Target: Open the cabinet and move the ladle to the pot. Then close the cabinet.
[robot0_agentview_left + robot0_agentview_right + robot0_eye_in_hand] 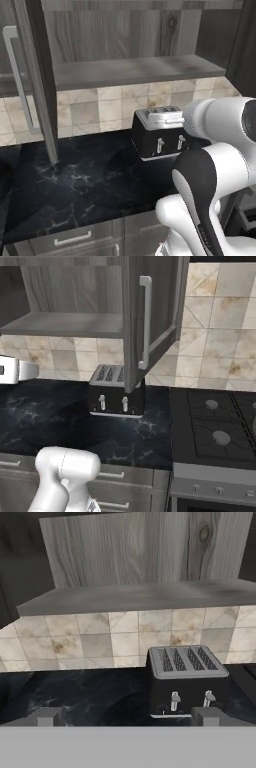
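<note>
Cabinet [135,70] doors stand swung wide above the toaster [187,679], exposing its shelf; we keep the gripper [128,717] released.

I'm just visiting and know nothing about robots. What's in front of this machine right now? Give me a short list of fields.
cabinet: both doors swung open, pale wood inside, the visible shelf part bare
toaster: black, silver top, on the counter below the cabinet
counter: dark marbled stone
stove: right of the counter
gripper: tips apart, holding nothing, facing the toaster
</note>
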### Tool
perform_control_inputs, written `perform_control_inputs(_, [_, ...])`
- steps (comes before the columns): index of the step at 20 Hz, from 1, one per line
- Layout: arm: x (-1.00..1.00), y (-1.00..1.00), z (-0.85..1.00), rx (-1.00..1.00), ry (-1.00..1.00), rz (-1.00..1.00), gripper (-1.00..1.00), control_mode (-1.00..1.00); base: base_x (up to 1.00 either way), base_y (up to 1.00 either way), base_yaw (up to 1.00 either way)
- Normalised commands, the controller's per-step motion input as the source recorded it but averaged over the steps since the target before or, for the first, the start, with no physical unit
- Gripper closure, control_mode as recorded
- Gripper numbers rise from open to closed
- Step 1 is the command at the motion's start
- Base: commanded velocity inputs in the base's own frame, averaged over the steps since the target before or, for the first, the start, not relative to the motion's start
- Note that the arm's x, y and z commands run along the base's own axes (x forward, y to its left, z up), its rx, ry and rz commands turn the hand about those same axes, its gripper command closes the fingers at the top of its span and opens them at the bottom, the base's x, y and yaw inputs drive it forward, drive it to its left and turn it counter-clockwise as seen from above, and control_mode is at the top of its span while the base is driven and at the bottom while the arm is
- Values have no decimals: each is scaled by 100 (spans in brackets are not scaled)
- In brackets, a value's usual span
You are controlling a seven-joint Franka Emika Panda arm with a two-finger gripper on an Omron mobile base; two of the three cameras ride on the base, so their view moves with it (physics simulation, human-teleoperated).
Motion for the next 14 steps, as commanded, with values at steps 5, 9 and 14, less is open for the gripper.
perform_control_inputs(5, [0,0,0,0,0,0,-100,100,46,3,-23])
perform_control_inputs(9, [0,0,0,0,0,0,-100,100,36,4,-18])
perform_control_inputs(14, [-7,-4,23,9,0,-3,-100,-100,2,0,-2])
